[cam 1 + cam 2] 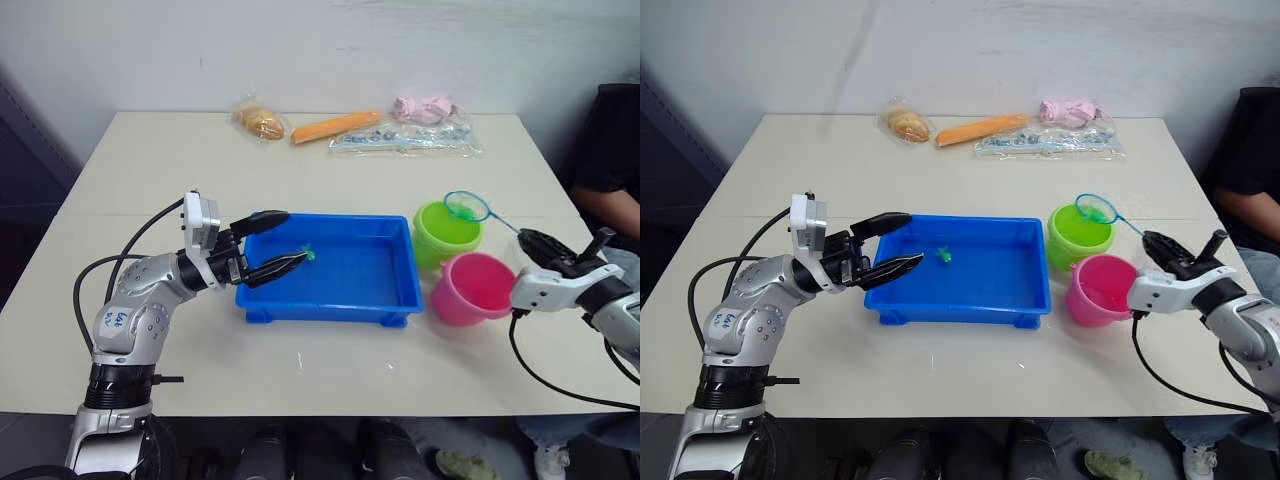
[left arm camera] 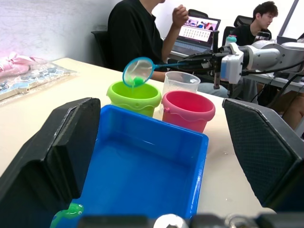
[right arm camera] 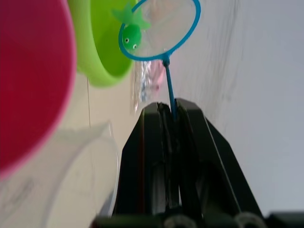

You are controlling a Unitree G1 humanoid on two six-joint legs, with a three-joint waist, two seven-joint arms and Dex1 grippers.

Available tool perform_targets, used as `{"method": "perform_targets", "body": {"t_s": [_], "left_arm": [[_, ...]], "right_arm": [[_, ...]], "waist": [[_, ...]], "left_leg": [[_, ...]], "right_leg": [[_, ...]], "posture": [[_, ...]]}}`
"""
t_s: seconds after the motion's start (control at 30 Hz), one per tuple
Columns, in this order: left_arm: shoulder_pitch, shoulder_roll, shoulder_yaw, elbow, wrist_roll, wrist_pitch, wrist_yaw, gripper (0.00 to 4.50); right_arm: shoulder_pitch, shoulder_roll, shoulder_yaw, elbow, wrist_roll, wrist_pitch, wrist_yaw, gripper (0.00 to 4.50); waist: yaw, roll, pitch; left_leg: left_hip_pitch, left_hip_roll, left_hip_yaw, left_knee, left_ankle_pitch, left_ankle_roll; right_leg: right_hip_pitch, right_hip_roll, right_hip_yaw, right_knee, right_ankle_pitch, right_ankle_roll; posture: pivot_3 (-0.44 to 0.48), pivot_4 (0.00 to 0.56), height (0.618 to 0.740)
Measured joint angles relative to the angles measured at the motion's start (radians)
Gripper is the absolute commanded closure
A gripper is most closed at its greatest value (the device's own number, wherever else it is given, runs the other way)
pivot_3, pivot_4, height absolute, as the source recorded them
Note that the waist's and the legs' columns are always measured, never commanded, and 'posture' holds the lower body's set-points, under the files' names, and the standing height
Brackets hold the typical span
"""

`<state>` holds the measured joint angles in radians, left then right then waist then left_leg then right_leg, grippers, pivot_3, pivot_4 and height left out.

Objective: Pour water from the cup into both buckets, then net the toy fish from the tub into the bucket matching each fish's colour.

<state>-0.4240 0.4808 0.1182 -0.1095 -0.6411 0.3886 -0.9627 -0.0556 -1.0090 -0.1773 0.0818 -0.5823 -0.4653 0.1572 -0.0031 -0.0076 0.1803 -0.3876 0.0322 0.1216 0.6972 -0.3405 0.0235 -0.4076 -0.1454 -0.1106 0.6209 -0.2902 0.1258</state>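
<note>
The blue tub (image 1: 330,300) lies mid-table with one green toy fish (image 1: 305,254) in its left half. My left gripper (image 1: 274,242) is open, high above the tub's left part. The lime green bucket (image 1: 445,232) and pink bucket (image 1: 472,288) stand right of the tub. My right gripper (image 1: 535,243) is shut on the thin handle of a blue net (image 1: 466,206), whose hoop hangs over the green bucket. In the net lies a green fish (image 3: 130,33). The clear cup (image 2: 180,83) stands just right of the pink bucket.
Along the table's far edge lie a bagged bun (image 1: 261,121), a carrot (image 1: 336,126), a clear packet (image 1: 405,138) and a pink bundle (image 1: 425,107). A person in black (image 1: 610,150) sits at the right end; others sit at a laptop (image 2: 197,31).
</note>
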Motion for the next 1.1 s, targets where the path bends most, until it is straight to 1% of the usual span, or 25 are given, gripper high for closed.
{"method": "perform_targets", "body": {"t_s": [0.23, 0.43, 0.57, 0.67, 0.73, 0.77, 0.8, 0.87, 0.97, 1.1], "left_arm": [[0.003, -0.002, -0.002, -0.002, 0.000, -0.006, 0.002, 0.07], [0.006, -0.002, -0.002, -0.003, 0.000, -0.008, 0.005, 0.07], [0.013, -0.003, -0.002, -0.011, 0.000, -0.008, 0.009, 0.07], [0.016, -0.005, -0.003, -0.021, 0.000, -0.008, 0.009, 0.07], [0.016, -0.007, -0.004, -0.022, 0.000, -0.011, 0.010, 0.07], [0.016, -0.011, -0.004, -0.022, 0.000, -0.016, 0.010, 0.07], [0.015, -0.015, -0.009, -0.021, 0.002, -0.023, 0.009, 0.07], [0.007, -0.023, -0.013, -0.016, 0.003, -0.026, 0.010, 0.07], [0.002, -0.027, -0.015, -0.015, 0.003, -0.028, 0.011, 0.07], [0.003, -0.028, -0.018, -0.015, 0.003, -0.028, 0.011, 0.07]], "right_arm": [[-0.038, 0.001, 0.017, 0.020, -0.002, -0.013, -0.005, 4.50], [-0.041, 0.000, 0.017, 0.026, -0.002, -0.018, -0.004, 4.50], [-0.035, 0.000, 0.017, 0.024, -0.001, -0.025, -0.002, 4.50], [-0.004, 0.000, 0.025, 0.006, 0.001, -0.039, 0.017, 4.50], [-0.012, 0.000, 0.028, 0.017, 0.001, -0.031, 0.008, 4.50], [-0.033, 0.000, 0.010, 0.039, 0.001, -0.014, -0.008, 4.50], [-0.030, 0.000, -0.002, 0.022, 0.004, -0.016, -0.006, 4.50], [0.004, 0.021, 0.022, -0.017, -0.003, -0.025, -0.005, 4.50], [-0.004, 0.029, 0.009, -0.012, -0.014, 0.016, -0.020, 4.50], [0.015, 0.026, 0.006, -0.018, -0.021, 0.022, -0.020, 4.50]], "waist": [[0.000, 0.000, 0.000], [0.000, 0.000, 0.000], [0.000, 0.000, 0.000], [0.001, 0.000, 0.000], [0.000, 0.000, 0.000], [0.000, 0.000, 0.000], [0.000, 0.000, 0.000], [0.001, 0.000, 0.000], [0.000, 0.000, 0.000], [0.002, 0.000, 0.000]], "left_leg": [[0.000, 0.000, 0.000, 0.000, 0.000, 0.000], [0.000, 0.000, 0.000, 0.000, 0.000, 0.000], [0.000, 0.000, 0.000, 0.000, 0.000, 0.000], [0.000, 0.000, 0.000, 0.000, 0.000, 0.000], [0.000, -0.001, 0.001, 0.000, 0.000, 0.001], [0.000, -0.001, 0.001, 0.000, 0.001, 0.001], [0.000, 0.000, 0.000, 0.000, 0.001, 0.000], [0.000, 0.000, 0.000, 0.000, 0.001, 0.000], [0.000, -0.001, 0.000, 0.000, 0.002, 0.001], [0.000, -0.001, 0.000, 0.000, 0.002, 0.001]], "right_leg": [[0.000, -0.001, 0.000, 0.001, 0.000, 0.000], [0.000, -0.001, 0.000, 0.001, 0.000, 0.000], [0.000, -0.001, 0.000, 0.001, 0.000, 0.000], [0.000, -0.001, 0.000, 0.001, 0.000, 0.000], [0.000, -0.001, 0.001, 0.001, 0.000, 0.000], [0.000, -0.001, 0.001, 0.001, 0.000, 0.000], [0.000, 0.000, 0.000, 0.000, 0.000, 0.000], [0.000, -0.001, 0.000, 0.001, 0.000, 0.000], [0.000, -0.002, 0.001, 0.001, 0.000, 0.000], [0.000, -0.002, 0.000, 0.001, 0.000, 0.000]], "posture": [[0.000, 0.150, 0.740], [0.000, 0.150, 0.740], [0.000, 0.150, 0.740], [0.000, 0.150, 0.740], [0.000, 0.150, 0.740], [0.000, 0.150, 0.740], [0.000, 0.150, 0.740], [0.000, 0.150, 0.740], [0.000, 0.150, 0.740], [0.000, 0.150, 0.740]]}}
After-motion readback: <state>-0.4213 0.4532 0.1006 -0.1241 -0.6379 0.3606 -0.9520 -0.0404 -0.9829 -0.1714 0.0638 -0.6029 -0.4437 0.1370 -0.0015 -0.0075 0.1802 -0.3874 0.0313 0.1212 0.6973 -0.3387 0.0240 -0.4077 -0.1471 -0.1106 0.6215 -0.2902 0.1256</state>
